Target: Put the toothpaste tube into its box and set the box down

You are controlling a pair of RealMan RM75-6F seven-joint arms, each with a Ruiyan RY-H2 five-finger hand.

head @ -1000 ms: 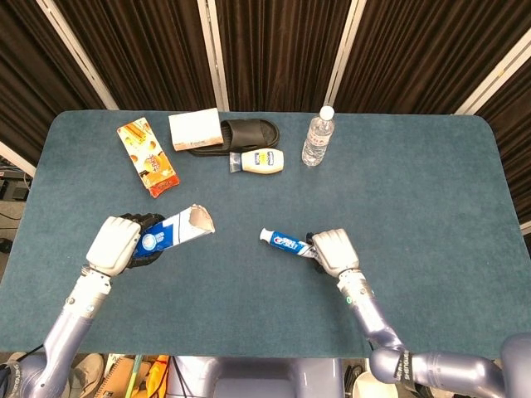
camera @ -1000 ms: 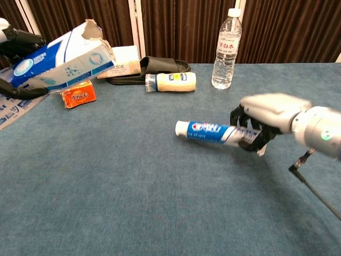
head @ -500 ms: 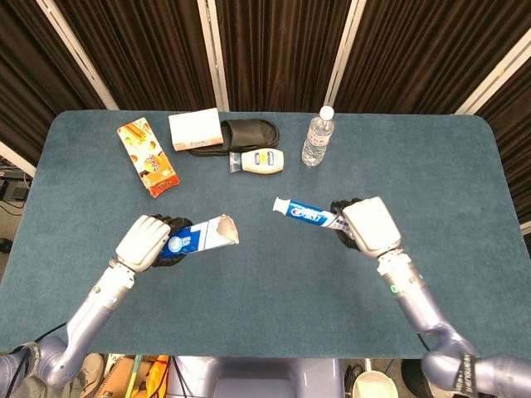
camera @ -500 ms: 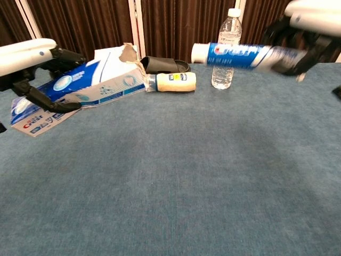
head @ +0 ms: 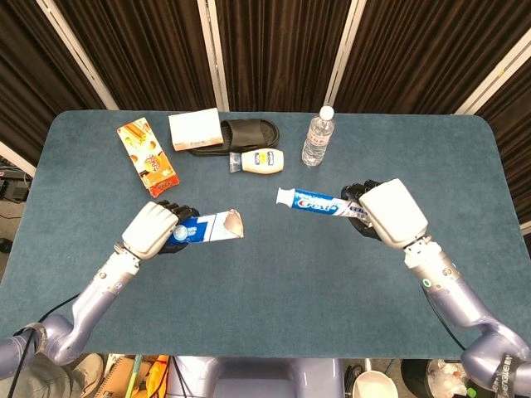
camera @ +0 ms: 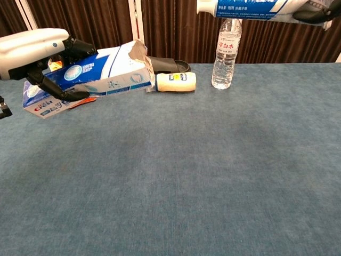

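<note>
Left hand (head: 152,230) grips the box (head: 207,227), right hand (head: 388,213) the toothpaste tube (head: 311,201); its cap could snag the torn flap.

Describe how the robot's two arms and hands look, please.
Both arms are glossy silver-grey tubes with rounded joints. The left hand and right hand have an off-white shell on the back and black fingers. A small green light shows on the right wrist; a thin black cable hangs nearby.

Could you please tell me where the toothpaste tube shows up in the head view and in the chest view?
Head view: toothpaste tube right of centre, held by the right hand, cap pointing left.
Chest view: tube along the top edge, right of centre, above the table.
Shared landmark: the water bottle, just beyond the tube in both.
</note>
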